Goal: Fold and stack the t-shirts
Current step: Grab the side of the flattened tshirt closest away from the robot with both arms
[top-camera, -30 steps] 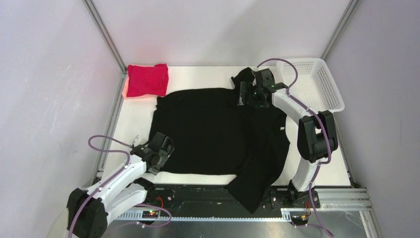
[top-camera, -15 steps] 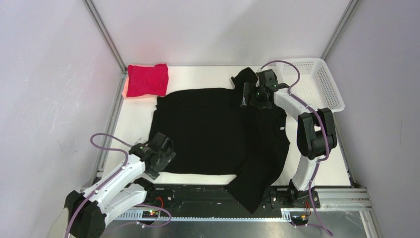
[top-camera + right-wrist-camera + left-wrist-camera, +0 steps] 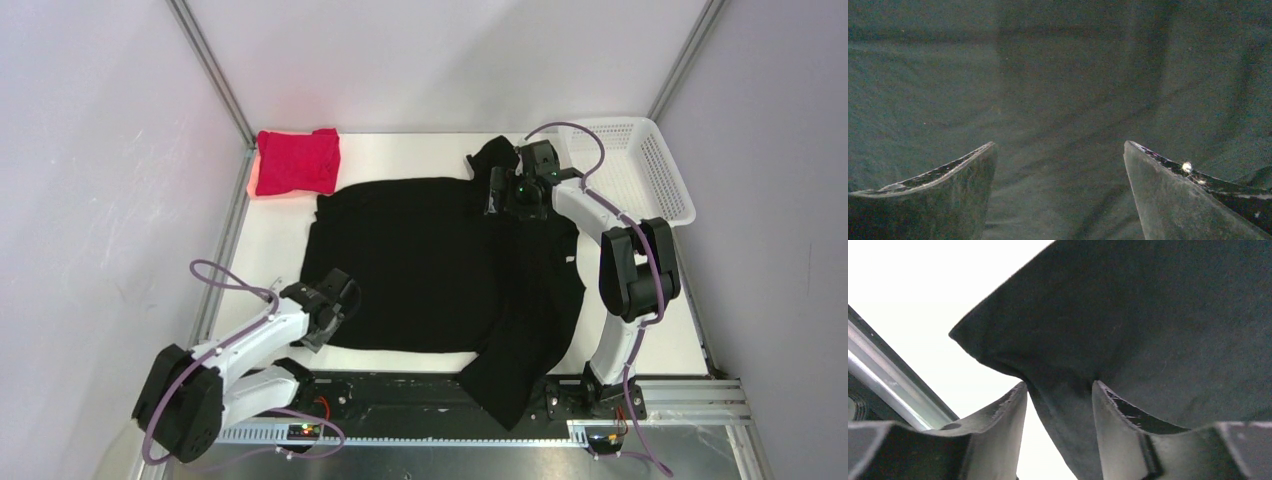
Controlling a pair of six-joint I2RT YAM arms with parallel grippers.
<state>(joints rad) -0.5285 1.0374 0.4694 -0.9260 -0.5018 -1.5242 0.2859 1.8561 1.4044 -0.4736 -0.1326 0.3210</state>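
Right hand (image 3: 1060,145) indistinct against black shirt (image 3: 420,260)

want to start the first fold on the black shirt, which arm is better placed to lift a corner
Left. The left end effector is closing around the near-left corner of the black shirt, while the right end effector hangs wide open above flat cloth by the far sleeve, gripping nothing.

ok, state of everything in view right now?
black t-shirt: spread out on the table, rumpled on the right, one flap hanging off the near edge.
red t-shirt: folded, far left corner.
basket: upright, far right corner, nothing seen inside.
left pincer: jaws astride a fold at the black t-shirt's near-left corner, grip unclear.
right pincer: open, over the black t-shirt's far right.
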